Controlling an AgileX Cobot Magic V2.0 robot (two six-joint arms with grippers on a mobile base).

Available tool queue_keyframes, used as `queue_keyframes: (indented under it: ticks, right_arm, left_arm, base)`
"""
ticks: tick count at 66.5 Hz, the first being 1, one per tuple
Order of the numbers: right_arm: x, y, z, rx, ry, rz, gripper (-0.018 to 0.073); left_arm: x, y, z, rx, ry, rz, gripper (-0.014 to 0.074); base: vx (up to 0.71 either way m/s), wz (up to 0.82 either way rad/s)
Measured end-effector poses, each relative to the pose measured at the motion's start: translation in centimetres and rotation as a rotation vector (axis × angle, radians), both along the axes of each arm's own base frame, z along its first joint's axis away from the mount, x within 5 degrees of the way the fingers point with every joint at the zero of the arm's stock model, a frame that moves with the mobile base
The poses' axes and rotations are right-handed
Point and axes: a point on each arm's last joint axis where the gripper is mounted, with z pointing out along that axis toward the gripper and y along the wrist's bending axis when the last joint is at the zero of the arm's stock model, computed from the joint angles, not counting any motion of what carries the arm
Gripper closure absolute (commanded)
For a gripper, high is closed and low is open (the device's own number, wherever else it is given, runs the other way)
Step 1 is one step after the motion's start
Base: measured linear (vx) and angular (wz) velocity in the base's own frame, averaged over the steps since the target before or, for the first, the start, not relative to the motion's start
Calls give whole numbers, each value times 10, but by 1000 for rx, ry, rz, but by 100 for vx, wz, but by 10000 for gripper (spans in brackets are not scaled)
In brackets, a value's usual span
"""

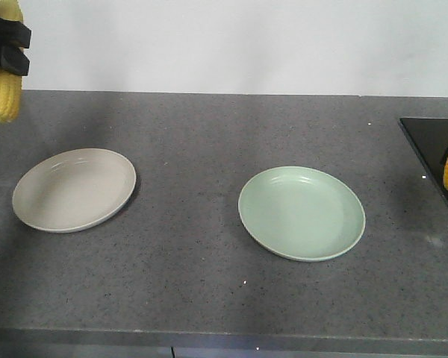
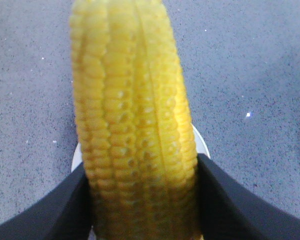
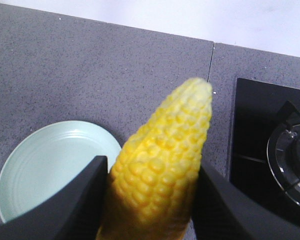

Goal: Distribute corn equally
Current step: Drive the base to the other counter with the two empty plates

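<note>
My left gripper (image 2: 142, 172) is clamped on a corn cob (image 2: 132, 110), which hangs in the air over the grey tabletop (image 1: 209, 127) near the beige plate (image 1: 75, 189). My right gripper (image 3: 151, 172) squeezes a second cob (image 3: 162, 150), its tapered tip pointing away from me, lifted between the green plate (image 1: 302, 212) and the black stove (image 3: 270, 145). The two plates lie well apart on the tabletop.

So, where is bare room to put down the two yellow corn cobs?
Both plates are empty: the round beige plate left, the round pale green plate right. The grey speckled countertop is bare between them, behind them up to the wall and in front. Only the right edge is crowded, by the black stove.
</note>
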Motion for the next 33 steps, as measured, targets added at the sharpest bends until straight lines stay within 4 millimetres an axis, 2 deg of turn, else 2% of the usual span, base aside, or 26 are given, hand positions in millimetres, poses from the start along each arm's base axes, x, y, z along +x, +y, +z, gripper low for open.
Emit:
queue_keyframes:
  ticks: [33]
  right_arm:
    - [0,0,0,0,0,0,426]
  left_arm:
    - [0,0,0,0,0,0,559]
  base:
    - [9,2]
